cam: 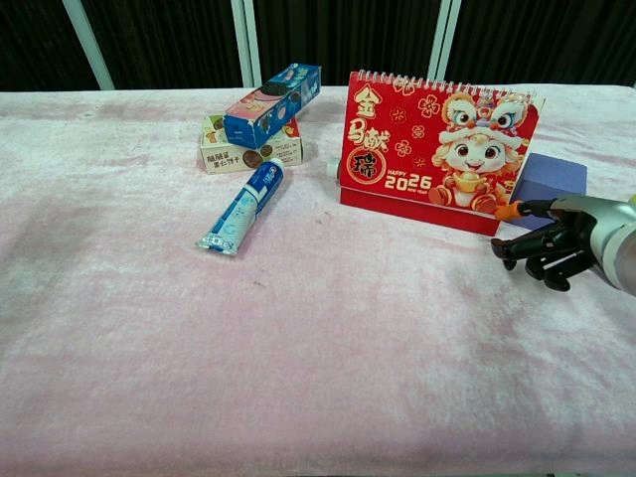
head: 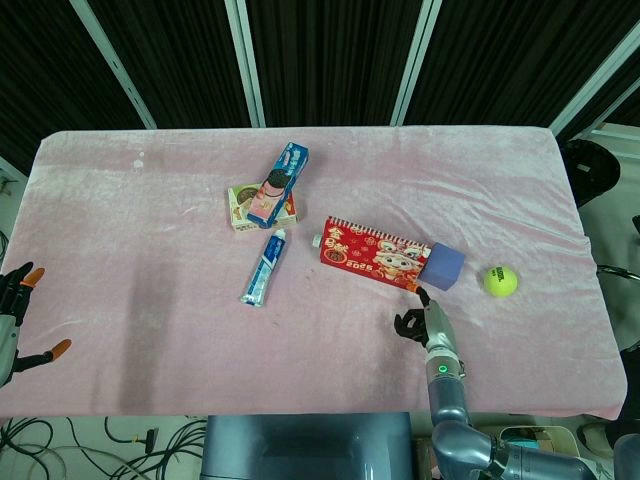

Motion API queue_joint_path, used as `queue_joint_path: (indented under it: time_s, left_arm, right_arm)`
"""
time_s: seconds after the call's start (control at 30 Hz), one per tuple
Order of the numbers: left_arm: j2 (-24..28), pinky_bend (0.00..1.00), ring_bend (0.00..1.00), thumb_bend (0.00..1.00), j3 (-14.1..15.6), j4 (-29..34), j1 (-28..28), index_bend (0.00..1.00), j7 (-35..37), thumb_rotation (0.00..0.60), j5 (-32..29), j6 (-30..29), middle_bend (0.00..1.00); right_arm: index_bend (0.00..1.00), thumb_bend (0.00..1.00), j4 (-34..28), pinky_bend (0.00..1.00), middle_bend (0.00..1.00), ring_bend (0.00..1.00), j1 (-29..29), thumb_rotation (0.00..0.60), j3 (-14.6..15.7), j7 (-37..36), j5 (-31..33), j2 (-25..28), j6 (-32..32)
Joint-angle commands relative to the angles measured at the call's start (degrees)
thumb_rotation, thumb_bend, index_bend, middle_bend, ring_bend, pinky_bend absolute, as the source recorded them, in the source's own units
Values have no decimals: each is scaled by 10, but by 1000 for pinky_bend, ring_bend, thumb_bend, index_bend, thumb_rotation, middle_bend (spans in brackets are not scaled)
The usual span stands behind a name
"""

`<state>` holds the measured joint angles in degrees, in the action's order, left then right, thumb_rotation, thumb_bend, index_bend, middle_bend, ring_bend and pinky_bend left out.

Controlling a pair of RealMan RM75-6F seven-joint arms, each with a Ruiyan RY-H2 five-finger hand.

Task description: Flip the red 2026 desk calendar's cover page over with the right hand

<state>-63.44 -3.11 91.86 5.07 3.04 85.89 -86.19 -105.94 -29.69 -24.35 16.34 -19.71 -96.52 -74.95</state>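
Observation:
The red 2026 desk calendar (head: pixel 375 252) stands upright right of the table's middle, its cover with a cartoon lion and gold characters facing me (cam: pixel 437 149). My right hand (head: pixel 420 320) is just in front of the calendar's lower right corner (cam: pixel 556 243). One orange-tipped finger reaches toward that corner, close to it but not clearly touching; the other fingers are curled in and hold nothing. My left hand (head: pixel 15 320) hangs at the table's left edge, fingers spread and empty, seen only in the head view.
A purple block (cam: pixel 552 179) sits right behind the calendar's right end. A tennis ball (head: pixel 500 281) lies further right. A toothpaste tube (cam: pixel 243 206) lies left of the calendar, with a blue box (cam: pixel 273 91) resting on a flat snack box (cam: pixel 224 151) behind it.

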Motion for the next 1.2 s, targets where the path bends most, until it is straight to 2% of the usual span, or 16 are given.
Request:
queue_joint_path:
  time_s: [0.03, 1.2]
  left_arm:
    - [0, 0, 0, 0, 0, 0, 0, 0, 0, 600, 0, 0, 0]
    - [1, 0, 0, 0, 0, 0, -1, 0, 4, 600, 2, -2, 0]
  right_arm:
    - [0, 453, -1, 863, 680, 774, 0, 600, 0, 0, 0, 0, 0]
    - [0, 453, 7, 863, 680, 774, -4, 600, 0, 5, -1, -4, 1]
